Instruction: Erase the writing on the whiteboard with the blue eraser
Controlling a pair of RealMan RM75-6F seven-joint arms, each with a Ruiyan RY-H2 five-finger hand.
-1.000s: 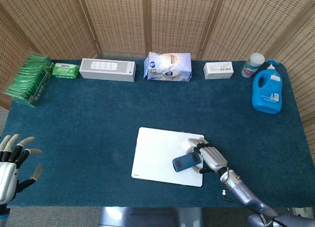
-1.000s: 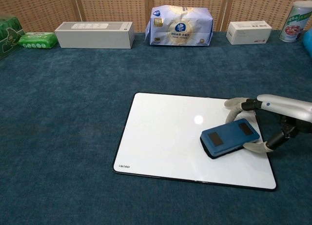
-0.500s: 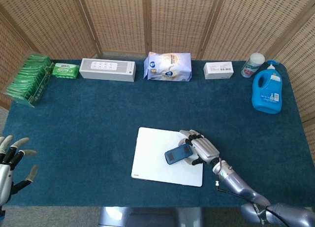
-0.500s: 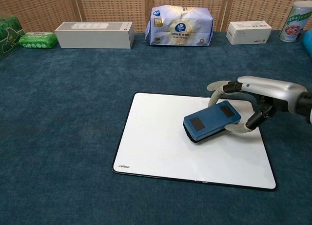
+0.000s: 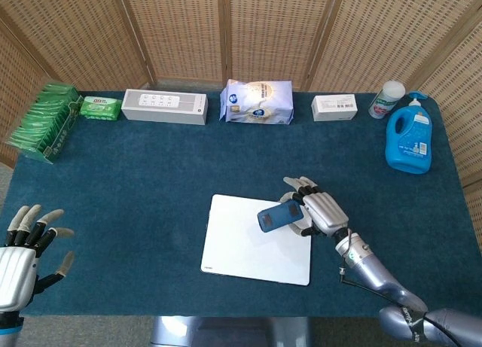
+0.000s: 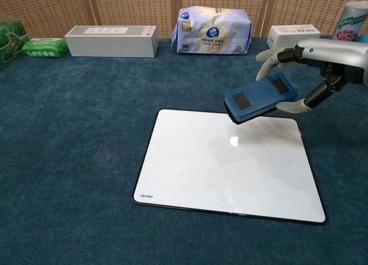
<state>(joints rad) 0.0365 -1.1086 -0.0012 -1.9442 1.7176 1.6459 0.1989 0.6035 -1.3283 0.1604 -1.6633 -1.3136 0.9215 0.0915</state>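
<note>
My right hand [image 6: 322,64] grips the eraser [image 6: 260,96] above the whiteboard's [image 6: 190,161] far edge — I'd lower it flat; left hand [image 5: 22,249] open, empty.

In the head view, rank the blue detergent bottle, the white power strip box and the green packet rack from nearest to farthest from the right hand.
Measured from the right hand, which holds the blue eraser:
1. Blue detergent bottle, back right of the table.
2. White power strip box, back row, left of centre.
3. Green packet rack, far left edge.
</note>
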